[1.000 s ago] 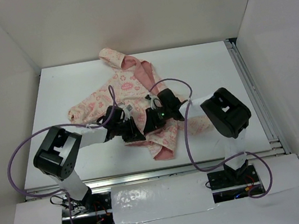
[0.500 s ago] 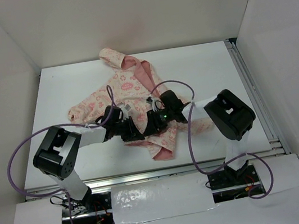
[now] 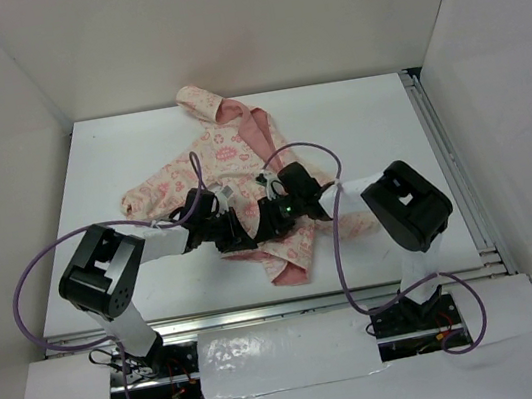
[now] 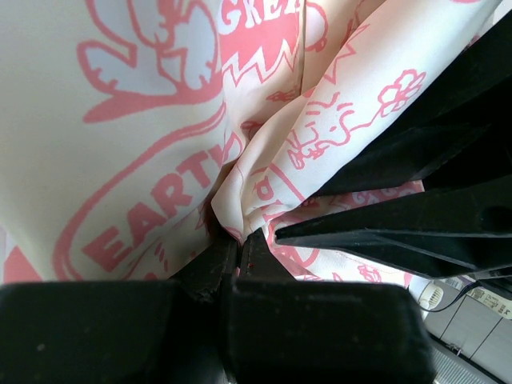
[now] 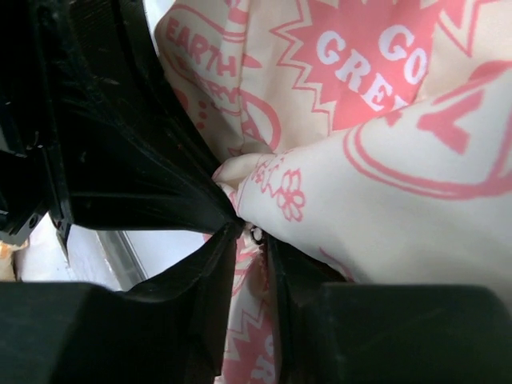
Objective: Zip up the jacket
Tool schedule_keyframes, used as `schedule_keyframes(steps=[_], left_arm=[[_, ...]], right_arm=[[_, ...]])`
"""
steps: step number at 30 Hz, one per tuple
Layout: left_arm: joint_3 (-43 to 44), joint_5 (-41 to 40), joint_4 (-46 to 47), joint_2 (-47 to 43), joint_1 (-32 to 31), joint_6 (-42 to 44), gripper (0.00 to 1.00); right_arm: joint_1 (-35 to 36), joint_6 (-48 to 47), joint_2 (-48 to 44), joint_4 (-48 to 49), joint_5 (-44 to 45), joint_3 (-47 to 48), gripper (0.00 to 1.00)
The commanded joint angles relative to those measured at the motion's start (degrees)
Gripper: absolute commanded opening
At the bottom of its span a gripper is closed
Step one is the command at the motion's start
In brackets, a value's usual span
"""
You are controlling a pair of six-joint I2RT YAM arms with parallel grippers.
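The jacket (image 3: 224, 156) lies on the white table (image 3: 367, 133), cream with pink prints, hood at the far end and pink lining showing. Both grippers meet at its lower front. My left gripper (image 3: 237, 232) is shut on a fold of the jacket's fabric (image 4: 256, 192); its fingertips (image 4: 218, 258) are pressed together. My right gripper (image 3: 268, 223) sits just right of it, its jaws almost closed on a bunched edge of the jacket (image 5: 264, 264), with a small metal piece (image 5: 257, 234) at the tips. The zipper teeth are mostly hidden by folds. The right gripper's fingers (image 4: 416, 200) show in the left wrist view.
White walls enclose the table on three sides. A metal rail (image 3: 447, 161) runs along the table's right edge. Purple cables (image 3: 338, 239) loop from both arms above the table's near part. The jacket's hem (image 3: 289, 269) reaches toward the near edge.
The right arm has barely moved, its gripper still close to the left one. The left gripper has stayed on the jacket.
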Motion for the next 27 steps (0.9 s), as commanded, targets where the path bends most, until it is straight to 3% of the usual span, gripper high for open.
schedule_keyframes(steps=[1,8,11,20,27], left_arm=[[-1.2,-6.8,-1.2,1.0,0.1,2.8,0.0],[-2.2,-6.0,-0.3,-0.5,0.0,3.2,0.0],[-2.5,-6.2,-0.3,-1.1,0.0,3.4,0.0],[-4.1,-4.6,0.8,-6.8,-1.4,4.5,0.0],[-3.9,-5.4,0.0,-15.5,-5.6,7.8,0.0]], right_arm=[[1.6,0.1,0.3,-0.4,1.3,2.1,0.28],[1.9,1.7,1.0,-1.6,6.2,2.9,0.12],[1.8,2.2,0.5,-1.4,8.1,2.5,0.01],[6.9,1.1,-10.6,-5.0,29.2,0.8,0.0],[14.0,4.1,-15.6,-16.9,48.3,6.1,0.0]])
